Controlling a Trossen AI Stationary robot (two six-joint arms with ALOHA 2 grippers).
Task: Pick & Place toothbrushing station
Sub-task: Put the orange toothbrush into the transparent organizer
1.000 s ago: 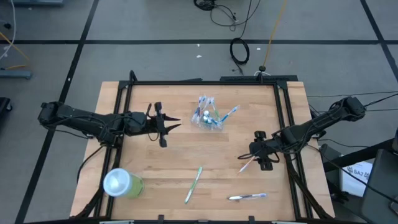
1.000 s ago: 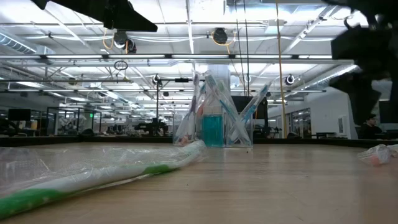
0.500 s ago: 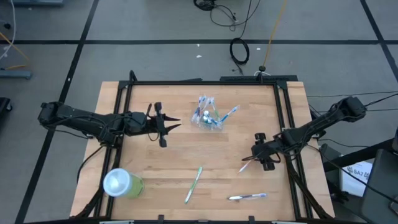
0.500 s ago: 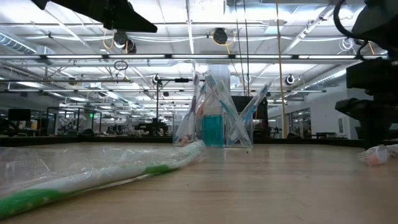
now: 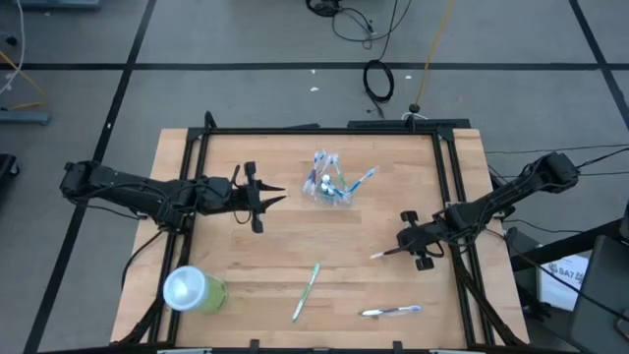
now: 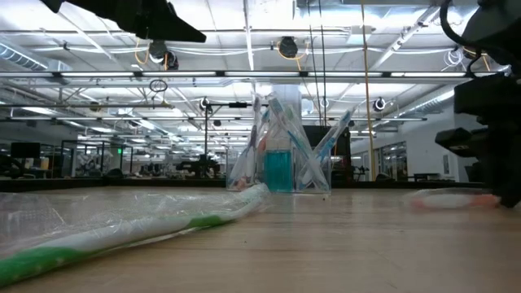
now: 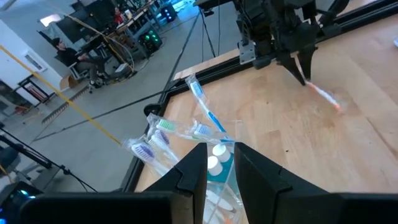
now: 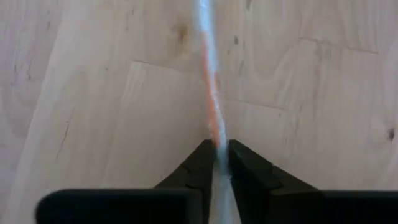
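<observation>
On the pale wooden worktop (image 5: 295, 246) the right end effector (image 5: 405, 248) sits low near the right edge, its two dark fingers (image 8: 202, 163) pinched together on a slim pink-and-white wrapped toothbrush (image 5: 385, 253), which sticks out toward the worktop's middle (blurred in the wrist view). The small clear plastic cup (image 5: 329, 189) stands upright toward the far middle, with blue and green toothbrushes fanning out of it. A green-and-white wrapped toothbrush (image 5: 306, 291) lies near the front centre, and a blue-and-white one (image 5: 391, 311) lies to its right. The left end effector (image 5: 267, 197) hovers just left of the cup, fingers (image 7: 193, 171) narrowly parted around nothing. A lime-green tumbler with a pale round top (image 5: 191, 290) stands at the front left.
</observation>
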